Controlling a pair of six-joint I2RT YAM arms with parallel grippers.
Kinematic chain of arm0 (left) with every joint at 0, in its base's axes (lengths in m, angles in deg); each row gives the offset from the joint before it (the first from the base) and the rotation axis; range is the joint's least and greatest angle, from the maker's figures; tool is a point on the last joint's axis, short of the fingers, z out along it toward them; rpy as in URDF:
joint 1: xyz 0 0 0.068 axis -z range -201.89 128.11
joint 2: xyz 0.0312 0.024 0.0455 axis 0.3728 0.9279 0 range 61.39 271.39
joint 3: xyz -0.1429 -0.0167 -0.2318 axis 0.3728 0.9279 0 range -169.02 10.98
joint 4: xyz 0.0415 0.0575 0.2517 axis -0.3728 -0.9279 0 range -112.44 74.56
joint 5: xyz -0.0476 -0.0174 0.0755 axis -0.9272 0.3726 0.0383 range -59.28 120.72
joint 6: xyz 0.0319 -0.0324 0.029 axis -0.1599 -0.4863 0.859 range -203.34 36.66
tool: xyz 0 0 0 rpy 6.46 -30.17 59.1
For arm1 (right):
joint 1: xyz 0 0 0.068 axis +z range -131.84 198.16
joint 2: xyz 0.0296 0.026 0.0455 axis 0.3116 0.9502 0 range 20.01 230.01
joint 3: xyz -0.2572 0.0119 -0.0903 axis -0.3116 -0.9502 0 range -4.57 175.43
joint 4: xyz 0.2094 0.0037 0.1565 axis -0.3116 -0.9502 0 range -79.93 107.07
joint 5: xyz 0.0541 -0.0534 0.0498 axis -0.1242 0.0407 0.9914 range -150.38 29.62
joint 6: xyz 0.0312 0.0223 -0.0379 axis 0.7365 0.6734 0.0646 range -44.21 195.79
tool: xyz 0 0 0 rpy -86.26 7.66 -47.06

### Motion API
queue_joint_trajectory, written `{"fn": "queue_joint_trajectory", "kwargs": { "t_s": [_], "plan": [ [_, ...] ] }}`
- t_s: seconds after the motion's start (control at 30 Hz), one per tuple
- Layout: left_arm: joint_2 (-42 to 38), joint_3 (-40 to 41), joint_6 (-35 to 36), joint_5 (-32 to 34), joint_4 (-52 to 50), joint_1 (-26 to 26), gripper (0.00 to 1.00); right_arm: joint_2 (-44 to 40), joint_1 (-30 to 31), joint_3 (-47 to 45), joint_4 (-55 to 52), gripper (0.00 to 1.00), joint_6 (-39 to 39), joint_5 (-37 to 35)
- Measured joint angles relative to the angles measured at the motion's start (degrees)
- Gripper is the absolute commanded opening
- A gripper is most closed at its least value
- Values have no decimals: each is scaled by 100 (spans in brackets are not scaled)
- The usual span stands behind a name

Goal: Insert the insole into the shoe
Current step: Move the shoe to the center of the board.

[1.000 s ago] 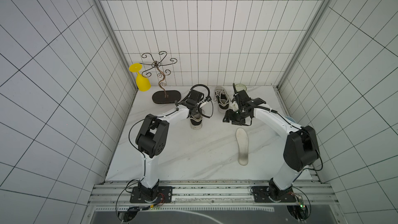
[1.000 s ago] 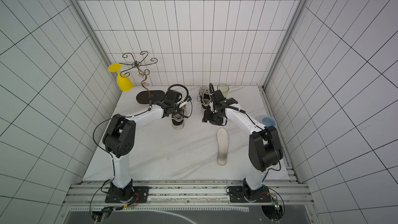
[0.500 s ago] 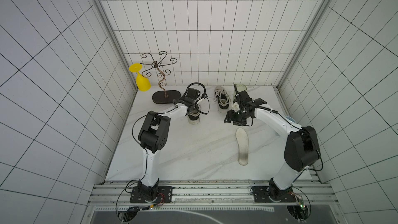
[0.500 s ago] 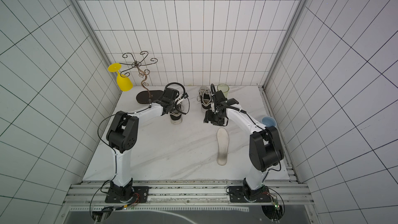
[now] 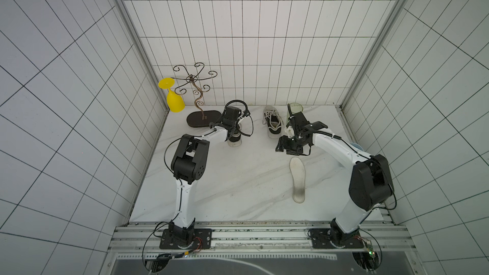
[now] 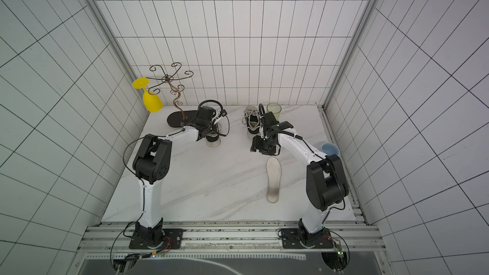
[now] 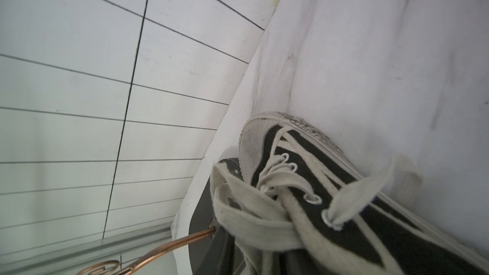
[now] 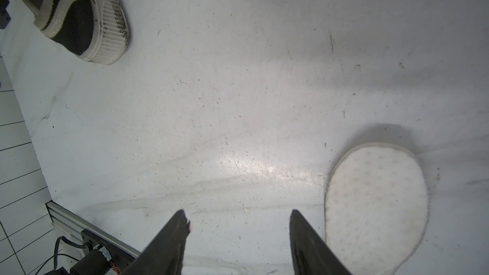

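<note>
Right fingers apart beside insole, wrist-view.

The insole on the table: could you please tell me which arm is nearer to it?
Right. The right arm ends just beyond the far tip of the insole, jaws open over the table beside it. The left arm is across the table, over the black shoe.

In a top view, the insole lies on the table, right of centre. Above it in the frame sits a shoe, with a cup just to its right. The other shoe sits left of centre, beside the stand at upper left.
</note>
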Motion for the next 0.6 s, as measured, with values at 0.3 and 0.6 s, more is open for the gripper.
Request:
{"fn": "queue_joint_trajectory", "kwargs": {
  "t_s": [0.3, 0.6],
  "plan": [
    [-542, -74, -1071, -728, -667, 28, 44, 72, 0, 11, 35, 62, -35, -177],
    [-1805, -267, -4791, -1856, -793, 693, 49, 4, -140, 0, 114, 63, -68, -688]
  ]
}}
